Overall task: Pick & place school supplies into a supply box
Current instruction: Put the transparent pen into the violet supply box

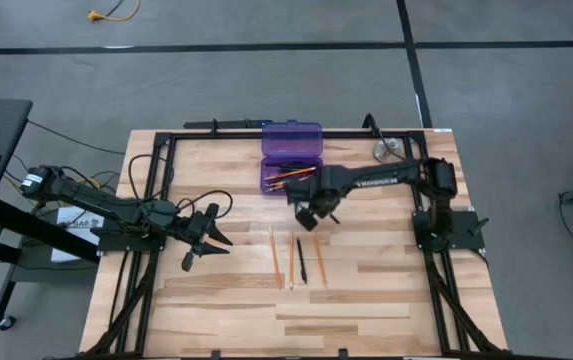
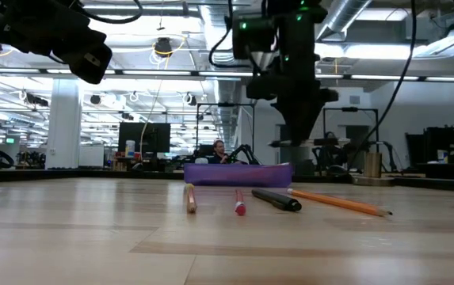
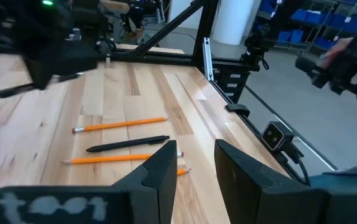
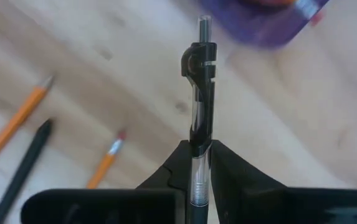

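Observation:
The purple supply box [image 1: 290,155] lies open near the table's far edge, with orange pencils and dark pens inside; the low view shows it as a purple strip [image 2: 238,174]. Three orange pencils [image 1: 274,255] [image 1: 290,258] [image 1: 318,258] and a black pen [image 1: 301,262] lie flat on the table's middle. My right gripper [image 1: 311,212] hovers just on the near side of the box, shut on another pen [image 4: 202,68]. My left gripper [image 1: 208,236] hangs open above the table, left of the pencils, which show past its fingers [image 3: 194,171]. My right gripper pinches a pen with a clear barrel between its two fingers [image 4: 177,163], on the barrel [image 4: 199,155] below the black clip. The pen lies across the fingers, its clip end [image 4: 203,59] sticking out to one side. It is lifted clear of the table.
A round silver disc [image 1: 388,150] sits by the table's far right corner. A black frame [image 1: 216,128] runs along the table's far edge and sides. Bare wood lies on the near side of the pencils. Cables trail from the left arm.

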Available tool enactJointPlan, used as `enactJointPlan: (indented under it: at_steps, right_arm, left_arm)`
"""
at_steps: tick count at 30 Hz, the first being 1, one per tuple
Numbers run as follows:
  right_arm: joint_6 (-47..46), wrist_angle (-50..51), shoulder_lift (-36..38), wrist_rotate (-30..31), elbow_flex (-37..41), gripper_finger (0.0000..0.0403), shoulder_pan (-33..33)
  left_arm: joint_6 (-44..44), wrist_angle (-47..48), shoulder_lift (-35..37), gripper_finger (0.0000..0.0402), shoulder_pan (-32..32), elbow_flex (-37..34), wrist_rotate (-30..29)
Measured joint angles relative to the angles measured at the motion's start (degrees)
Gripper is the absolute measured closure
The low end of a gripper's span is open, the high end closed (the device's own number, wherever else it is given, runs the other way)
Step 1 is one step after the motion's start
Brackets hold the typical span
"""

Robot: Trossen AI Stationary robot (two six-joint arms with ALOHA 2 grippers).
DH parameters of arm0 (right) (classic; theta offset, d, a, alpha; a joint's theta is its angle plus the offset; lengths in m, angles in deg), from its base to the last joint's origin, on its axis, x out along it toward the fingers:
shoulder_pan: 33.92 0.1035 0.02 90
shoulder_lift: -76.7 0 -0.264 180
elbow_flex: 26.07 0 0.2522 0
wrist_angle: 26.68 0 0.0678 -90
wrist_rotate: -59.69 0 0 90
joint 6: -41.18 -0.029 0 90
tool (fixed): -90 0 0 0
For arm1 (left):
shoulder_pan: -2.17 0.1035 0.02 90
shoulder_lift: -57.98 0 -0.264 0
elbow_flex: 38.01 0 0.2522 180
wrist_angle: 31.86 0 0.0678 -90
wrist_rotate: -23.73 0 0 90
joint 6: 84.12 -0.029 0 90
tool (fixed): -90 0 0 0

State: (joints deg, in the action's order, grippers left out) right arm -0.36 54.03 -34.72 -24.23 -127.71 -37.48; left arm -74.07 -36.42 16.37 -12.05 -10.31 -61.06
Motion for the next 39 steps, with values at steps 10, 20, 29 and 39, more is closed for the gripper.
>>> enactJointPlan:
  at_steps: [10,20,29,39]
  right_arm:
    - [20.77,-3.70,0.02,0.00,-7.51,0.0376,-11.41]
    - [32.00,-7.23,-0.32,-2.11,-16.56,0.0381,-17.34]
    - [39.69,-10.01,-3.53,-3.36,-17.06,0.0380,-17.84]
    - [47.65,-8.66,-12.25,-4.61,-18.92,0.0378,-17.84]
  left_arm:
    - [-0.55,-0.38,0.02,0.0306,0.00,0.00,-2.50]
    - [-0.48,0.92,0.01,0.0306,0.00,0.00,-7.36]
    - [1.15,0.89,0.02,0.0306,0.00,0.00,-17.99]
    - [3.01,0.57,-0.25,0.0306,-0.24,0.00,-20.68]
